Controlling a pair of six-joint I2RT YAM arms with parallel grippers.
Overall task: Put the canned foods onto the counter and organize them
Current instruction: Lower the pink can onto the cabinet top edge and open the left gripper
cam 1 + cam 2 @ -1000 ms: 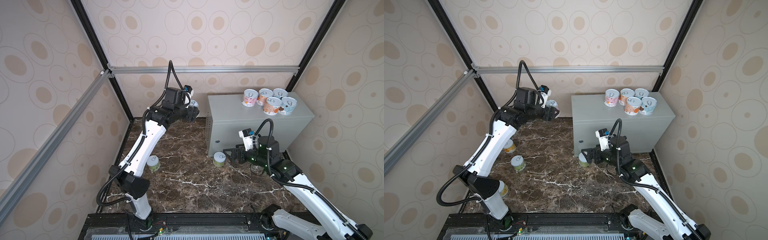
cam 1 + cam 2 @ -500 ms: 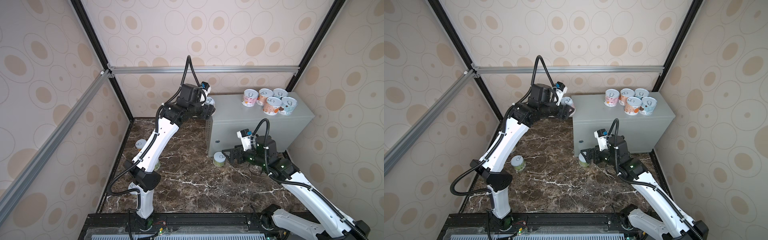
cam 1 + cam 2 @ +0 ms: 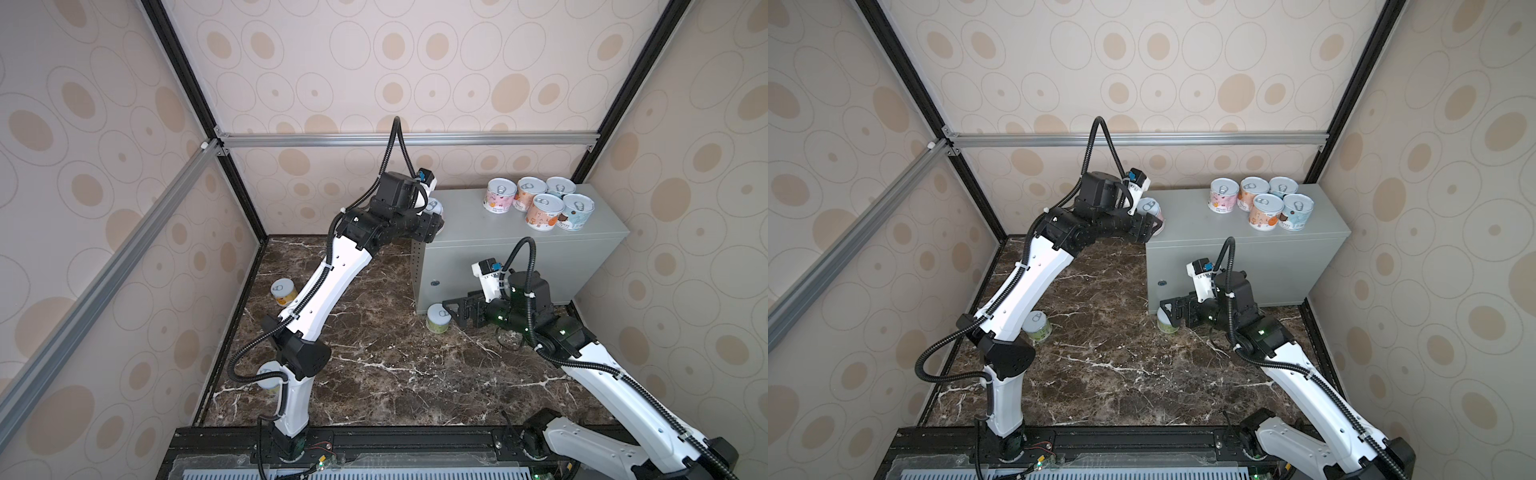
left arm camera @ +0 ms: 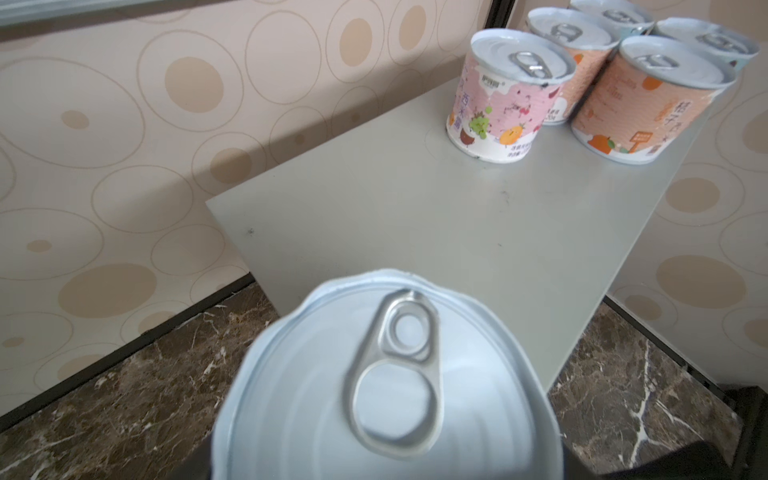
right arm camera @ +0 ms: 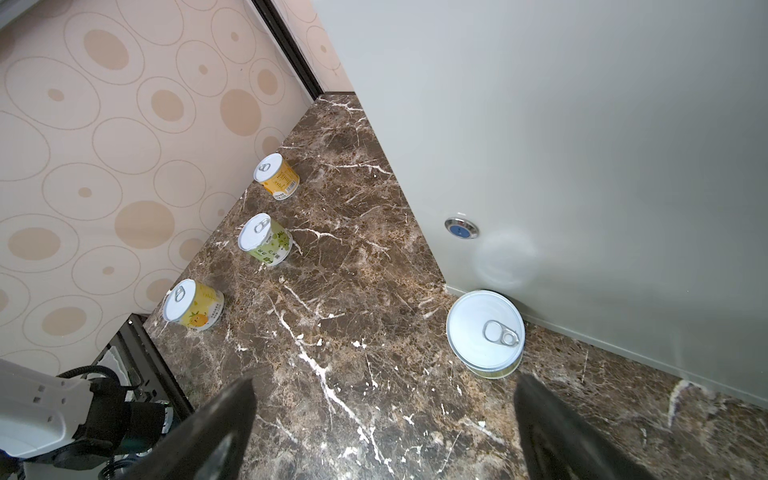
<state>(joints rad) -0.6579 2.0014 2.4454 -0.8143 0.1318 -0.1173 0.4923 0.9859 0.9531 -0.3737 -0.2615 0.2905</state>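
My left gripper [image 3: 1152, 221] clamps a tin [image 4: 386, 374] right over the near edge of the counter [image 4: 415, 216]; released here, it could topple off. My right gripper [image 5: 384, 380] gapes wide, with the green tin [image 5: 485, 332] just ahead but off-centre, so closing might knock it.

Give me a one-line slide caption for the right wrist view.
Open right gripper faces a green-label can at the base of the counter; three more cans line the wall.
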